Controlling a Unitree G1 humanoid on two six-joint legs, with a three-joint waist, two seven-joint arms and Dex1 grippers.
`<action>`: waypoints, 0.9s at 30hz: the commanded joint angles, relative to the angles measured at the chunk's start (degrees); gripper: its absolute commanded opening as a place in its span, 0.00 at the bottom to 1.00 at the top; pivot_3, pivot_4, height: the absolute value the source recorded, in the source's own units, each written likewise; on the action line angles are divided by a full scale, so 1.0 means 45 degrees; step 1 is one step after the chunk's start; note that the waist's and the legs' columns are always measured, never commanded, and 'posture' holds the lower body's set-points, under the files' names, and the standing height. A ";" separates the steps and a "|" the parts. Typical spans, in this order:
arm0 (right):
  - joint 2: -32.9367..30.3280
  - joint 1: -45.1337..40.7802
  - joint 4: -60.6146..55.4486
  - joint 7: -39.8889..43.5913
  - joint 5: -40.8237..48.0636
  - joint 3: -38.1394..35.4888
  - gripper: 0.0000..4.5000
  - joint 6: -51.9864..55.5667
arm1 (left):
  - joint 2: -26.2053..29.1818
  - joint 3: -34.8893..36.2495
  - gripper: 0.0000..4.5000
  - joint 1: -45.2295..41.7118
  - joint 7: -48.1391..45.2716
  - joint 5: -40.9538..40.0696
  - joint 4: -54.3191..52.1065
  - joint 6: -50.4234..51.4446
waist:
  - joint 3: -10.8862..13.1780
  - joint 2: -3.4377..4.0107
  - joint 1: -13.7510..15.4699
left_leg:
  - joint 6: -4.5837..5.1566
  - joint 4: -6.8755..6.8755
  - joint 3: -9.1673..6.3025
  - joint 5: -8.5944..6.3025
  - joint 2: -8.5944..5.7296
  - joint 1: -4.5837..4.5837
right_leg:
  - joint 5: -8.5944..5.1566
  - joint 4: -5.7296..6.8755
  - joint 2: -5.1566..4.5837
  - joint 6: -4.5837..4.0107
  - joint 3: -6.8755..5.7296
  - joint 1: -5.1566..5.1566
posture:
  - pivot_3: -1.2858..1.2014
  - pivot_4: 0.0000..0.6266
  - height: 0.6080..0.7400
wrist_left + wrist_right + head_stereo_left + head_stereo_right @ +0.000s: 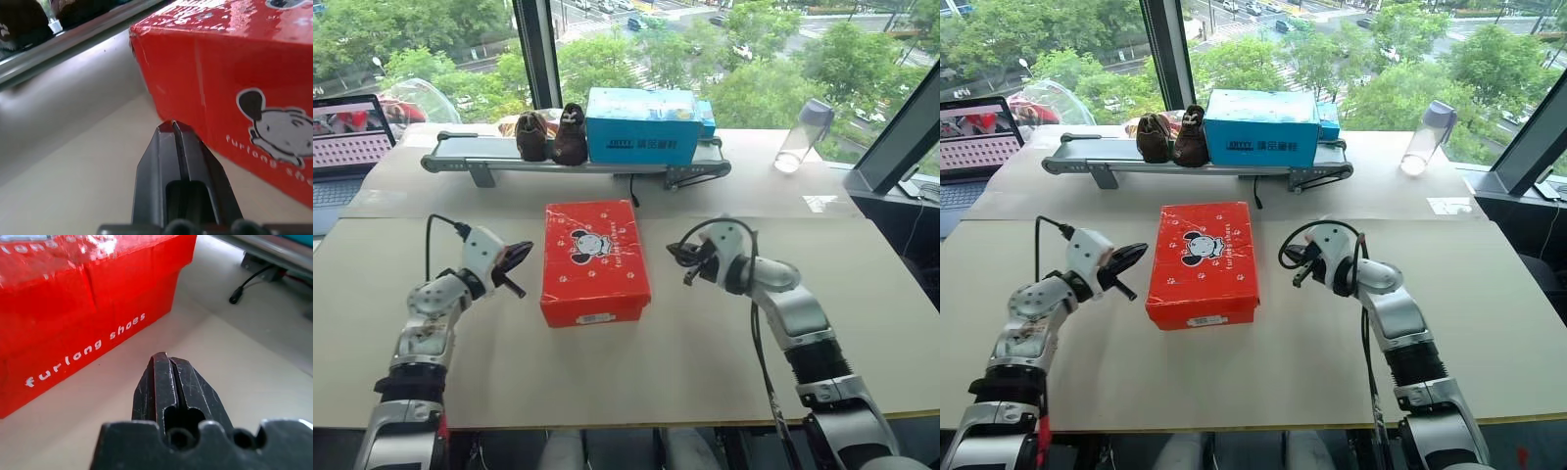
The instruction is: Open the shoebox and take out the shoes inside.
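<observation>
- Windows back the beige table (705, 362); the shoebox (593, 259) sits near its centre, lid shut.
- Left gripper (517, 257) and right gripper (683, 259) flank it, jaws fully closed, holding nothing.
- Risk: closed jaws may push the light box sideways instead of lifting the lid.

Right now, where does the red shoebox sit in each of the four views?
Left eye view: the shoebox lies closed at the table's centre, between both arms.
Right eye view: same spot, slightly left of centre.
Left wrist view: its side wall with the cartoon dog, upper right.
Right wrist view: its side wall with white lettering, upper left.
Shared landmark: the grey conveyor behind the box, also visible in both wrist views.
</observation>
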 commanded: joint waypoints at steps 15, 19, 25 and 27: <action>0.0473 0.1260 -0.4545 0.0884 0.0871 -0.0039 0.01 0.2164 | -0.2443 -0.2097 0.00 0.0728 -0.0382 -0.0050 -0.2448 0.0646 | 0.0000 0.0007 -0.0004 | 0.0000 -0.0018 -0.0017 -0.0001 -0.0009 -0.0029 | 0.0041 0.0020 -0.0006 -0.0053 -0.0002 -0.0012 | 0.52 0.24 1.00; -0.0212 0.3086 -0.8132 0.0521 0.1476 -0.0412 0.01 0.4304 | -0.2521 -0.2128 0.00 0.1905 -0.0073 -0.0256 -0.4513 0.2052 | 0.0001 0.0007 -0.0008 | 0.0000 0.0007 -0.0017 0.0000 -0.0009 -0.0024 | 0.0027 0.0054 -0.0006 -0.0041 -0.0001 -0.0018 | 0.52 0.24 1.00; -0.0776 0.4737 -1.0427 0.0003 0.1884 -0.1061 0.01 0.5872 | -0.2582 -0.2050 0.00 0.4073 0.0440 -0.0879 -0.7853 0.4404 | 0.0001 0.0007 -0.0130 | -0.0003 0.0029 -0.0011 -0.0002 -0.0001 0.0064 | -0.0054 0.0129 -0.0004 -0.0007 0.0004 0.0015 | 0.52 0.24 1.00; -0.1061 0.4833 -1.0206 0.0005 0.1702 -0.1119 0.01 0.5751 | -0.2605 -0.1979 0.00 0.4391 0.0623 -0.0928 -0.8280 0.4824 | 0.0001 0.0006 -0.0120 | -0.0003 0.0031 -0.0011 -0.0002 0.0000 0.0071 | -0.0054 0.0132 -0.0004 -0.0008 0.0004 0.0017 | 0.52 0.24 1.00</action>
